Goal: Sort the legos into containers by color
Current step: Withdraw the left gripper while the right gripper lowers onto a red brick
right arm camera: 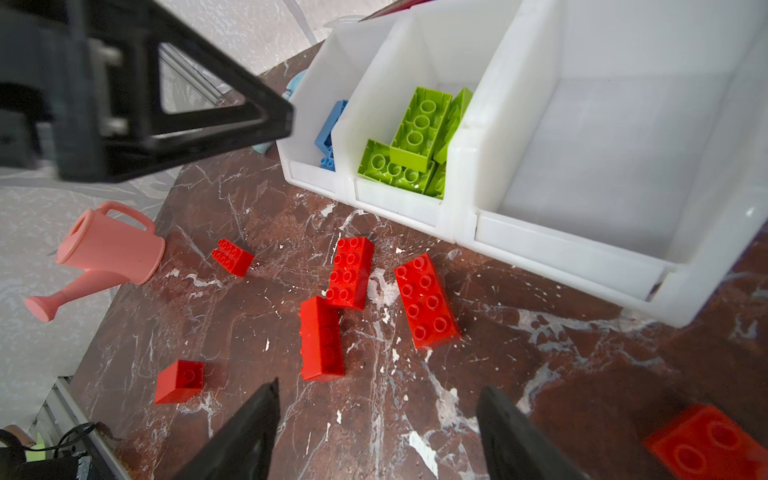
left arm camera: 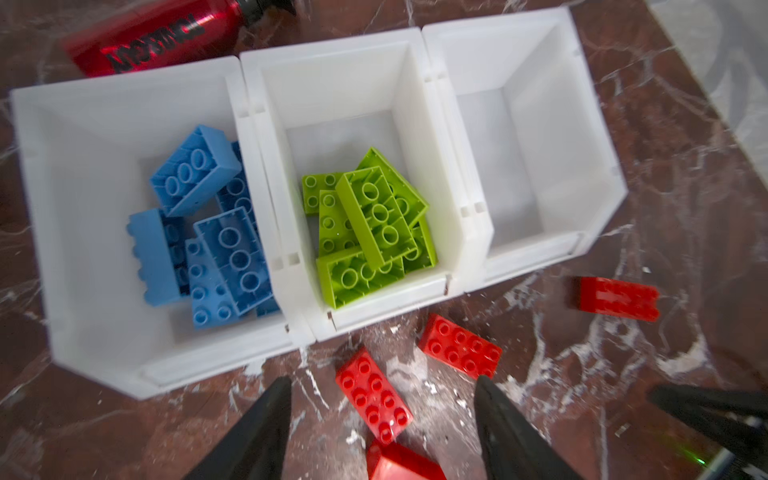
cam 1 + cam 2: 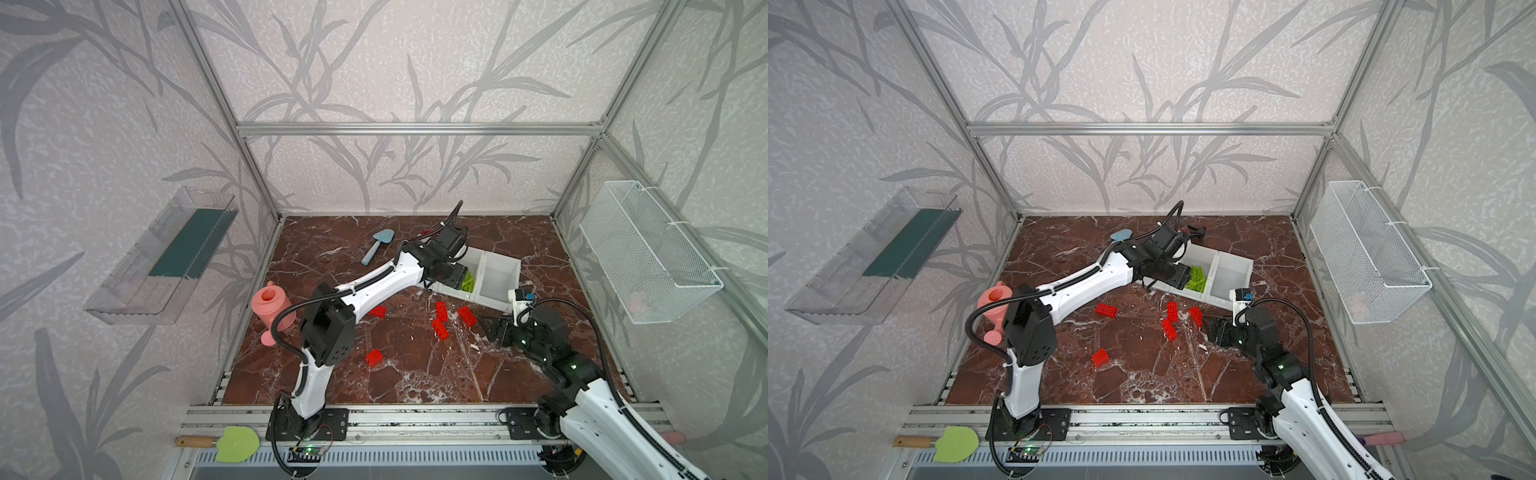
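The three white containers (image 2: pixel 332 45) stand in a row. One holds several blue legos (image 2: pixel 216 232), the middle one several lime green legos (image 2: pixel 374 216), and the third (image 2: pixel 498 25) has nothing in it. Several red legos (image 1: pixel 426 301) lie on the marble in front of them, with two more (image 3: pixel 377 311) (image 3: pixel 375 357) further left. My left gripper (image 2: pixel 382 382) hangs open and empty above the front of the green bin (image 3: pixel 1196 278). Low over the table by the red cluster, my right gripper (image 1: pixel 380 386) is open and holds nothing.
A pink watering can (image 3: pixel 272 309) stands at the left edge and a light blue trowel (image 3: pixel 376 245) lies at the back. A red bottle (image 2: pixel 158 33) lies behind the bins. A wire basket (image 3: pixel 648 253) and a clear tray (image 3: pixel 162 257) hang on the side walls.
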Robot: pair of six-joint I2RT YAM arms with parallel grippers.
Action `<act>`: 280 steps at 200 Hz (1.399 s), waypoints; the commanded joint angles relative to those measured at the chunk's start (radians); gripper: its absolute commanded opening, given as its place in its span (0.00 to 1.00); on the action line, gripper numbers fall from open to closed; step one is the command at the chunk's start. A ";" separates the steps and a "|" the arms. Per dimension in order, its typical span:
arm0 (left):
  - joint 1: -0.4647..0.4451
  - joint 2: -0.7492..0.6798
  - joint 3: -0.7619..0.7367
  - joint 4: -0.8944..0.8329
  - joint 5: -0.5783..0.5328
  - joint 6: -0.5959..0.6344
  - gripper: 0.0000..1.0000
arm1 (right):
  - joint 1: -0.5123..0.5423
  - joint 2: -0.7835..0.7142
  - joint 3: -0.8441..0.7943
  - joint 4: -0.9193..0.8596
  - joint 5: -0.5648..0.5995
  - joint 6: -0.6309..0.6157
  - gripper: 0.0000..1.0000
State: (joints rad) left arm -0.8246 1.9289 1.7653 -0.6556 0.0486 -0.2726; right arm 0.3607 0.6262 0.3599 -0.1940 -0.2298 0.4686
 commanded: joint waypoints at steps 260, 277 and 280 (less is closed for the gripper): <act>-0.073 -1.047 -1.184 0.251 -0.345 -0.408 0.69 | 0.208 0.943 0.483 -0.188 0.314 -0.219 0.57; -0.073 -1.069 -1.197 0.246 -0.346 -0.410 0.69 | 0.212 0.962 0.494 -0.185 0.317 -0.219 0.51; -0.073 -1.071 -1.198 0.246 -0.349 -0.410 0.69 | 0.213 0.964 0.495 -0.184 0.316 -0.219 0.50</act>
State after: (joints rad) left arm -0.8978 0.8879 0.5854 -0.3897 -0.2516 -0.6521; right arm 0.5652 1.5711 0.8230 -0.3634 0.0525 0.2581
